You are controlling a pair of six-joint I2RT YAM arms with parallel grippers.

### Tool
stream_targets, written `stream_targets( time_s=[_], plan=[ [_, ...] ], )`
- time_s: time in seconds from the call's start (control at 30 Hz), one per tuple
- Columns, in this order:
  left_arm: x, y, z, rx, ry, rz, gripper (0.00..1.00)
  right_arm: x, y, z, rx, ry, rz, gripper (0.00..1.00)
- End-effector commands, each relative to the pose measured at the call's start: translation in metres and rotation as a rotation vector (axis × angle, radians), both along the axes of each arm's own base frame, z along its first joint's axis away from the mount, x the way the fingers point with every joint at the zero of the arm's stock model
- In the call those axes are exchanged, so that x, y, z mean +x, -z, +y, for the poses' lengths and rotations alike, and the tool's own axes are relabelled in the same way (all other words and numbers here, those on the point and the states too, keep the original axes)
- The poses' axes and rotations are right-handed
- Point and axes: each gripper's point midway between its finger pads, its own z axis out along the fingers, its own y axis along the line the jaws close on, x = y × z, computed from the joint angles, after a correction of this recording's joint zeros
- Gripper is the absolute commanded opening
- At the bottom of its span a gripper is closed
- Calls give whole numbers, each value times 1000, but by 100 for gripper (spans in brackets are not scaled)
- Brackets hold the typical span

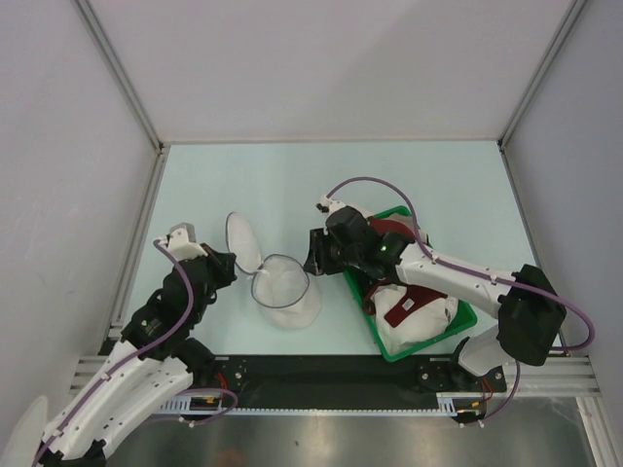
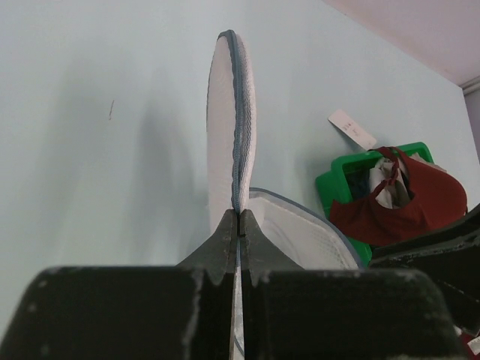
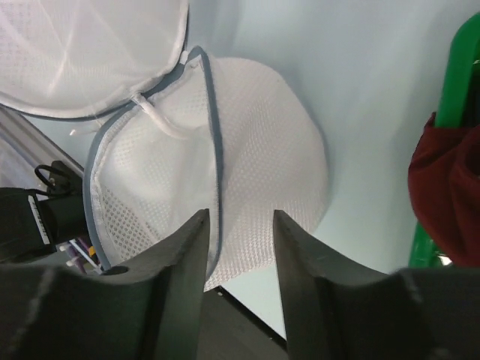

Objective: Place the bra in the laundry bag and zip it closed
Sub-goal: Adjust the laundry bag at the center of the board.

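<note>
Table (image 1: 438, 185): near edge visible between the arm bases. Green basket (image 1: 465, 313) sits on the right; the right arm crosses over it, so the far half is mostly covered. White garments (image 1: 428, 326) fill the near half.

Laundry bag (image 1: 290, 297) is left of the basket, unzipped. One half lies dome-down on the table, the other stands on edge. Nothing visible inside.

Bra (image 2: 409, 206) is in the basket, draped over its rim. Straps are hard to trace, and the right wrist view cuts it off at the frame edge.

Left gripper (image 2: 238, 225): fingers fully together, pinching the bag's zipper rim on the standing half.

Right gripper (image 3: 240, 225): fingers apart over the dome-down half, gripping nothing. The rim runs through the gap; can't tell if it touches a finger.
</note>
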Motion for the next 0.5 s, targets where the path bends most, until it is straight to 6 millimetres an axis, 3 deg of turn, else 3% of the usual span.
stream_targets(
  time_s=[0.0, 0.03, 0.13, 0.23, 0.3, 0.33, 0.47],
  plan=[
    [5, -13, -5, 9, 25, -83, 0, 13, -42, 4, -51, -1, -138, 49],
    [5, -15, -5, 5, 25, -91, 0, 13, -59, 9, -32, -8, -165, 53],
    [5, -16, -7, 7, 38, -100, 0, 5, -77, 29, 38, -57, -173, 54],
    [4, -23, -9, -5, 52, -122, 0, -3, -79, 54, 114, -103, -146, 50],
    [3, -28, -9, -17, 59, -140, 0, -6, -64, 66, 125, -119, -96, 43],
    [2, -29, -11, -22, 69, -144, 0, -6, -64, 73, 145, -121, -100, 34],
    [-1, -36, -18, -47, 111, -168, 0, -9, -36, 94, 138, -116, -82, 21]
  ],
)
